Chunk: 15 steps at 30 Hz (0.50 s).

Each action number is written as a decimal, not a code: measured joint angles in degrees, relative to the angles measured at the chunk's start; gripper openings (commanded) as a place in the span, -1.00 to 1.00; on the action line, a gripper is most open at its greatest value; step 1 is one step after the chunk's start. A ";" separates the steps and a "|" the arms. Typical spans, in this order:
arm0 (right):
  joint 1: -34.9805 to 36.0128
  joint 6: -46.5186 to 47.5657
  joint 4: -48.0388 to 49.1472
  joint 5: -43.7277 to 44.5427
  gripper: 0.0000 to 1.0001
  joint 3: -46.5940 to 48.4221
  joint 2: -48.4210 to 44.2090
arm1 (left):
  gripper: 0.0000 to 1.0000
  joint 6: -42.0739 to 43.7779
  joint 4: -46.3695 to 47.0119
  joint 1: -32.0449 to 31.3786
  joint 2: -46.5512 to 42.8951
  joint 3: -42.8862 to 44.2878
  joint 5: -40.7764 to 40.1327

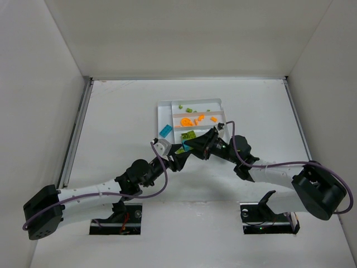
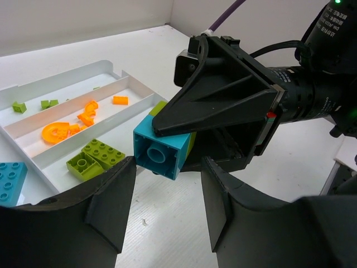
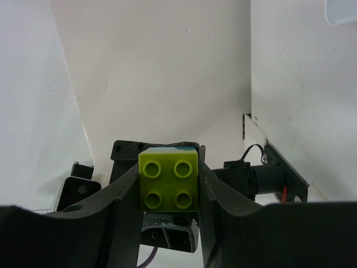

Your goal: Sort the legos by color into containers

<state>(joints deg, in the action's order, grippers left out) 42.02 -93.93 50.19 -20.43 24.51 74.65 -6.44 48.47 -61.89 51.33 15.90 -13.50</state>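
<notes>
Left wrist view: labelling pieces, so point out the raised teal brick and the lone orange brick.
raised teal brick [image 2: 160,154]: left wrist view, its underside.
lone orange brick [image 2: 120,100]: left wrist view, its top.

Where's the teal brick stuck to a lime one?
Centre of the left wrist view: the teal brick sits in the right hand, between the left hand's fingers, near the tray.

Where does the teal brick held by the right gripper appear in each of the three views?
Top external: teal brick just in front of the tray, at the tip of the right gripper.
Left wrist: centre, its hollow underside toward the camera.
Right wrist: only a thin teal edge above the lime brick.
Shared landmark: the right gripper clamping it.
</notes>
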 measured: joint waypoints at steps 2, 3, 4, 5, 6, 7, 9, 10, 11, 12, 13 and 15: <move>0.00 0.00 0.26 0.04 -0.54 -0.04 0.00 | -0.14 -0.02 0.17 0.07 0.04 0.00 -0.02; 0.00 0.00 0.42 0.02 -0.54 -0.13 0.00 | -0.17 0.00 0.17 0.09 0.04 0.00 -0.07; 0.00 -0.02 0.50 0.02 -0.54 -0.24 0.00 | -0.20 0.02 0.15 0.09 0.04 0.00 -0.11; 0.00 -0.07 0.57 0.00 -0.54 -0.28 0.00 | -0.22 0.04 0.13 0.09 0.04 0.00 -0.24; 0.00 -0.11 0.70 0.00 -0.54 -0.31 0.00 | -0.26 0.02 0.15 0.13 0.04 0.00 -0.31; 0.00 -0.13 0.85 -0.02 -0.53 -0.35 0.00 | -0.31 0.07 0.15 0.13 0.04 0.00 -0.44; 0.00 -0.17 0.90 0.07 -0.53 -0.37 0.00 | -0.51 0.22 0.09 0.20 0.04 0.00 -0.59; -0.07 -0.11 0.85 0.39 -0.53 -0.39 0.00 | -0.56 0.09 0.11 0.17 0.04 0.02 -0.57; -0.22 -0.11 0.85 0.66 -0.53 -0.52 0.00 | -0.56 0.24 0.13 0.07 0.04 0.02 -0.46; -0.31 -0.13 0.83 0.63 -0.53 -0.68 0.00 | -0.56 0.20 0.17 0.00 0.04 0.02 -0.31; -0.28 -0.20 0.83 0.44 -0.53 -0.81 0.00 | -0.50 0.15 0.15 -0.15 0.15 0.13 -0.09; -0.31 -0.17 0.87 0.35 -0.53 -0.92 -0.02 | -0.28 0.04 0.17 -0.28 0.35 0.28 0.02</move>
<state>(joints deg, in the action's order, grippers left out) 41.71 -94.11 51.07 -20.08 23.59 74.63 -6.39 48.64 -62.17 51.68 16.19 -13.47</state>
